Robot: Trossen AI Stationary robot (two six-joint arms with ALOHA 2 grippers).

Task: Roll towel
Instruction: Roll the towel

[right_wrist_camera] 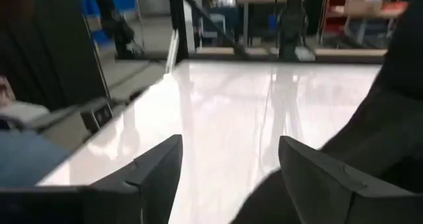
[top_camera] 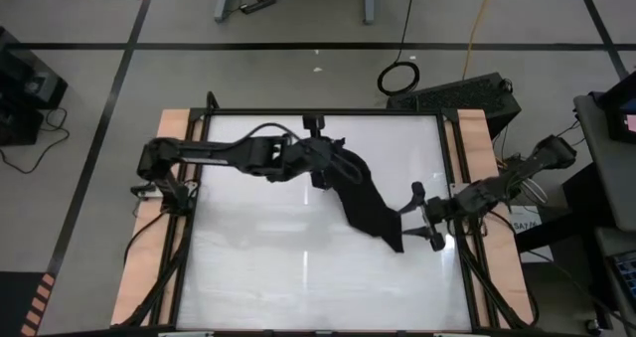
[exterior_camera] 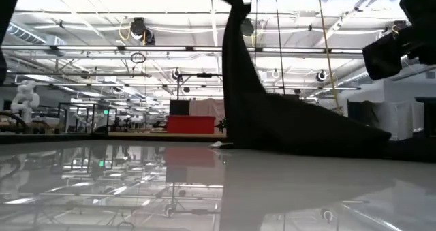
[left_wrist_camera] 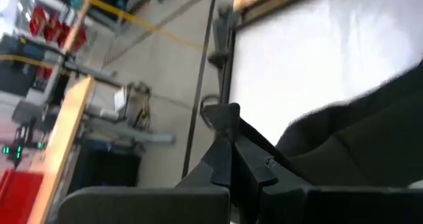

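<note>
high view | towel [top_camera: 366, 203] is held raised by left gripper [top_camera: 328, 168], clamped on its upper end | long axis is slanted toward right gripper [top_camera: 422, 223], fingers apart beside low end

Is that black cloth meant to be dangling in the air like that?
The towel isn't flat: the left gripper holds one end high, so it hangs in a drape to the table by the open right gripper.

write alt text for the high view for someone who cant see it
Seen from above, the left hand holds one end of a black towel lifted over a glossy white table, with the cloth trailing diagonally down toward the right hand, which sits open at the towel's lower end near the table's right edge.
</note>
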